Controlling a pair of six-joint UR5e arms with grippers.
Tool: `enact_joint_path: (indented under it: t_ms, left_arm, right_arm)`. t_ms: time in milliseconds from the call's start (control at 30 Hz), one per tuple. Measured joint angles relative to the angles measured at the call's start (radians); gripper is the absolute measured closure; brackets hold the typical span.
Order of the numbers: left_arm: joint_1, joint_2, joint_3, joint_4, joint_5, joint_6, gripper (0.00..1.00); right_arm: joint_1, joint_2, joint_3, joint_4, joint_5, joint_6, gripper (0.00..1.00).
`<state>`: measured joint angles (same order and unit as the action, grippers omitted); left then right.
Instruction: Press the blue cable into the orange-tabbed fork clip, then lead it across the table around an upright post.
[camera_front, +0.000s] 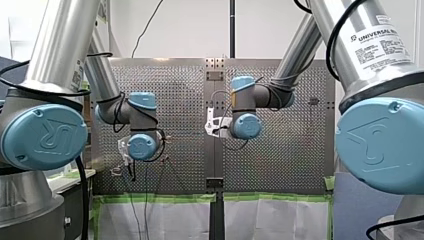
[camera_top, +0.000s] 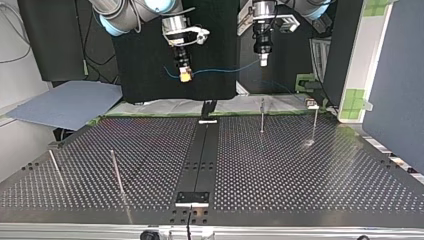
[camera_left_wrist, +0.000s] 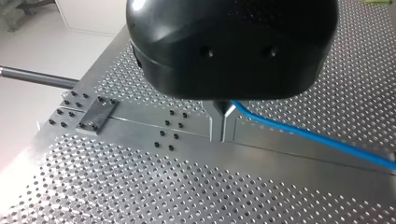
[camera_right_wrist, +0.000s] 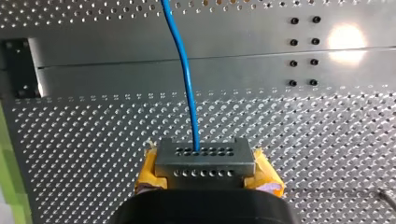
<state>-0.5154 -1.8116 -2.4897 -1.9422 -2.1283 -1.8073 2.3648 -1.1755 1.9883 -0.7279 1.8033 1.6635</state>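
1. Blue cable (camera_top: 225, 71), thin and slack, hangs in the air over the perforated metal worktop (camera_top: 300, 170), above its edge on the arms' side, strung between both arms.
2. I see my right arm's yellow-padded fingers (camera_right_wrist: 205, 161) clenched on it.
3. I see my left arm's metal fingers (camera_left_wrist: 218, 119) pinching it at their tips.
4. Two thin upright metal posts stand near that edge.
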Motion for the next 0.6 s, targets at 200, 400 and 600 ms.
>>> enact_joint_path:
  t_ms: [200,400,600]
  left_arm:
    - [0.017,-0.044,-0.028,0.047,0.009,0.006,1.0]
    - [0.062,-0.101,-0.019,0.087,0.045,0.022,1.0]
    - [0.117,-0.141,-0.014,0.093,0.099,0.042,1.0]
  right_arm:
    - [-0.003,-0.002,-0.001,0.029,0.0,0.007,1.0]
    - [-0.004,0.027,-0.002,0.019,0.003,0.009,1.0]
    - [-0.006,0.076,-0.02,-0.026,-0.001,0.01,1.0]
